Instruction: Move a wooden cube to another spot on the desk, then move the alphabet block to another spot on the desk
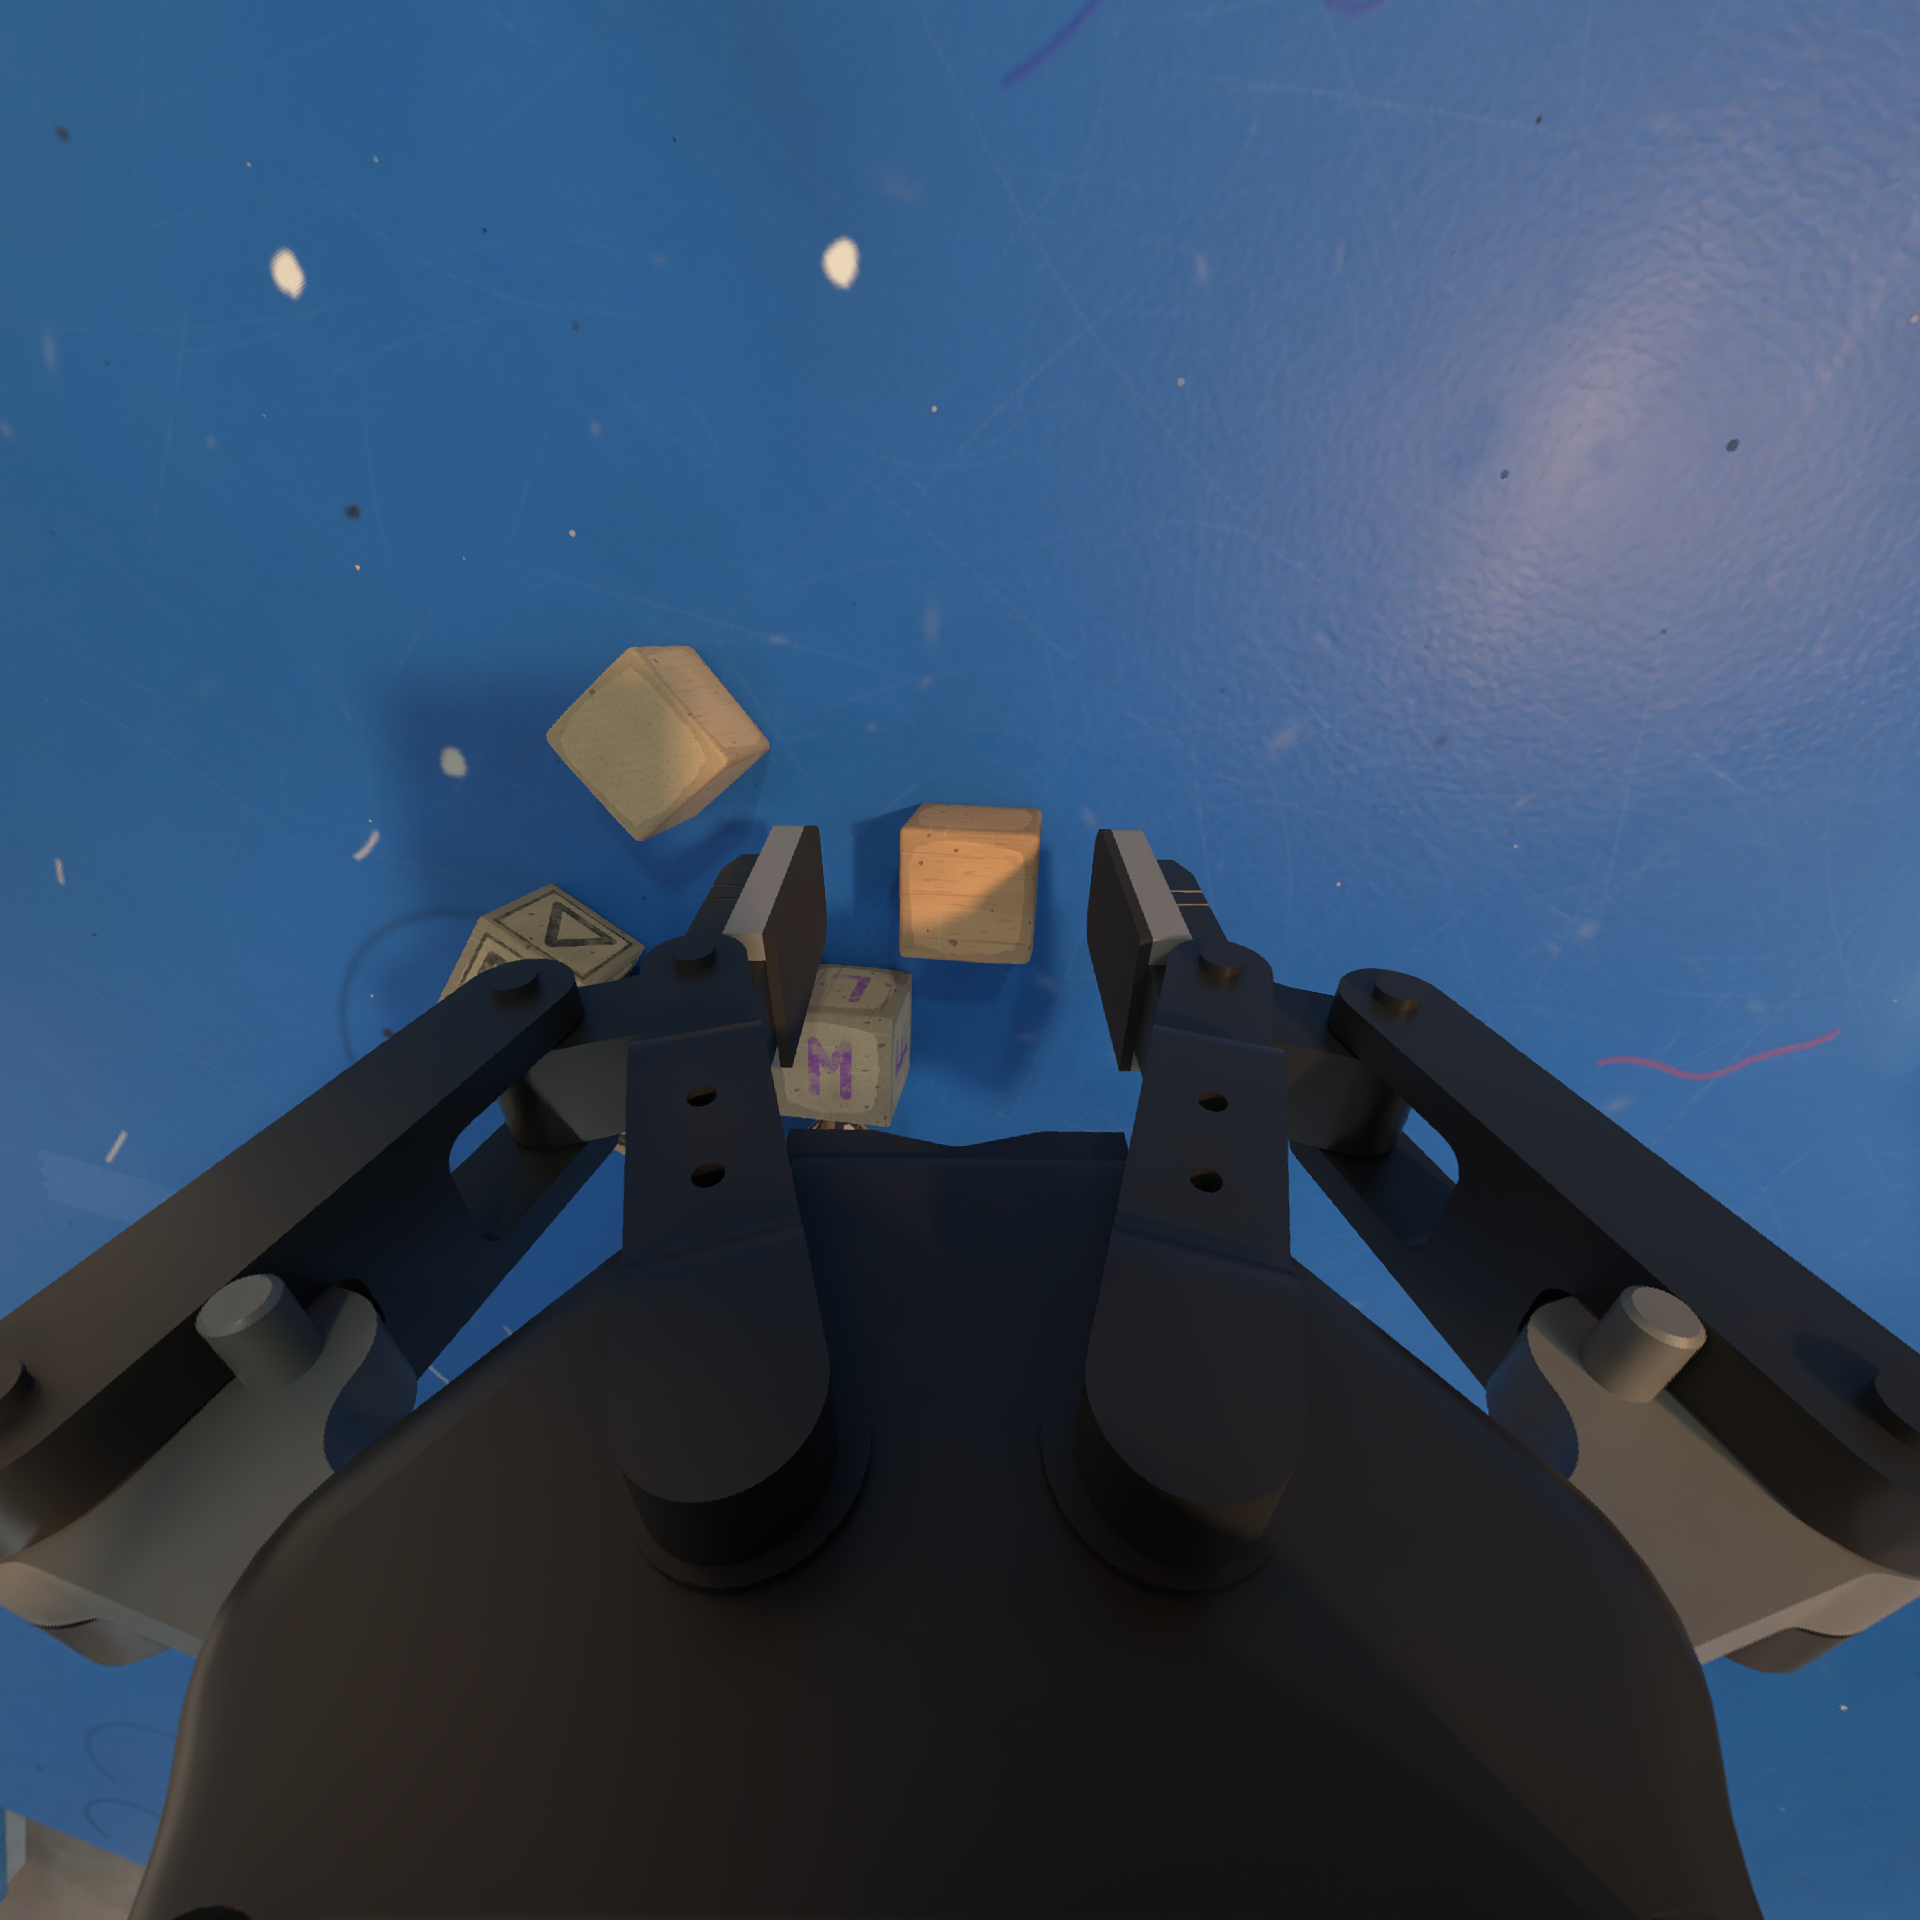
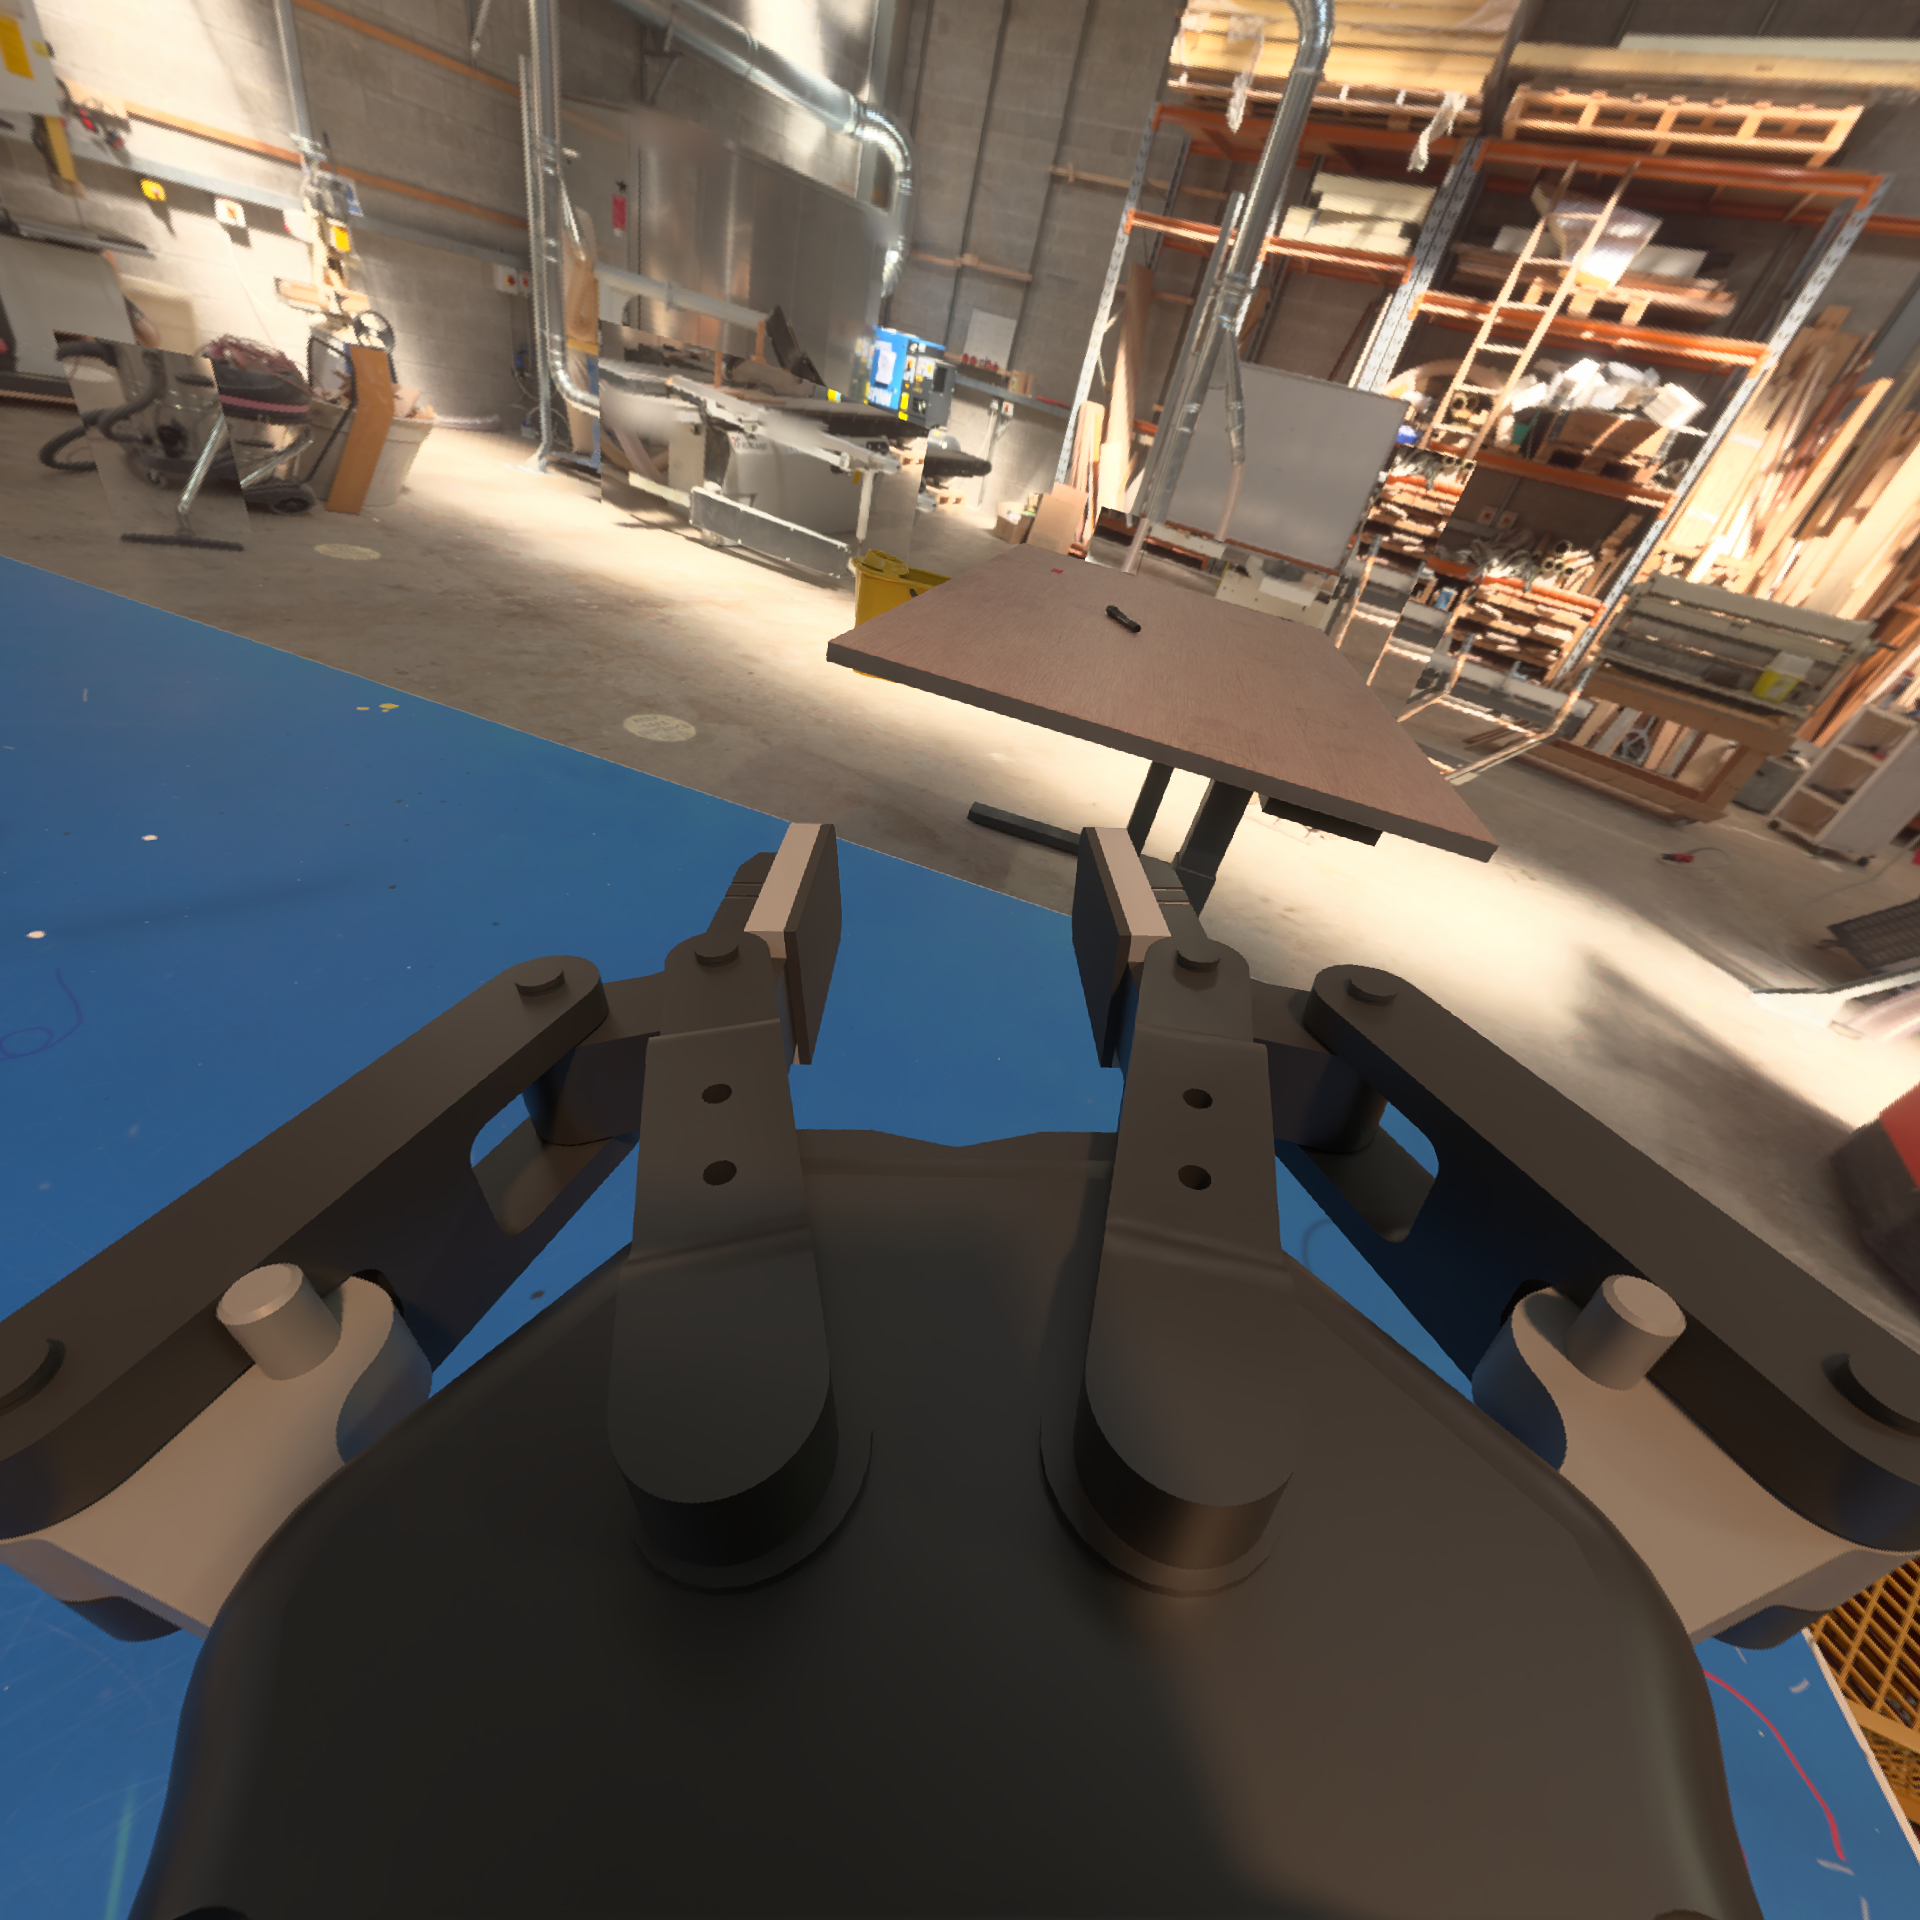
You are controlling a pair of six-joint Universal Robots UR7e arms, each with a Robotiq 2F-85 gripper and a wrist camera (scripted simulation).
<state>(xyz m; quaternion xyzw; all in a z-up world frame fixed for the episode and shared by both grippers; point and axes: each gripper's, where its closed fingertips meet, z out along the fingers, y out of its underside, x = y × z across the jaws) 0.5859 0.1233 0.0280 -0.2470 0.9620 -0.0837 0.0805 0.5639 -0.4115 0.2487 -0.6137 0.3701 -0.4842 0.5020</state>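
Note:
In the left wrist view my left gripper (image 1: 956, 914) is open above the blue desk (image 1: 1351, 468). An orange-tan wooden cube (image 1: 968, 883) sits on the desk between and below the fingertips, untouched. A paler wooden cube (image 1: 657, 740) lies farther off to the left, turned at an angle. The alphabet block (image 1: 847, 1044) with purple markings sits close under the left finger, partly hidden by it. A grey block with triangle marks (image 1: 551, 935) lies at the left, half hidden by the linkage. My right gripper (image 2: 954, 925) is open and empty over the desk's edge.
The right wrist view shows the blue desk (image 2: 312, 883) ending at a diagonal edge, with a workshop floor beyond. A brown table (image 2: 1174, 686) stands there, and shelving at the right. A yellow mesh object (image 2: 1870, 1662) sits at the lower right.

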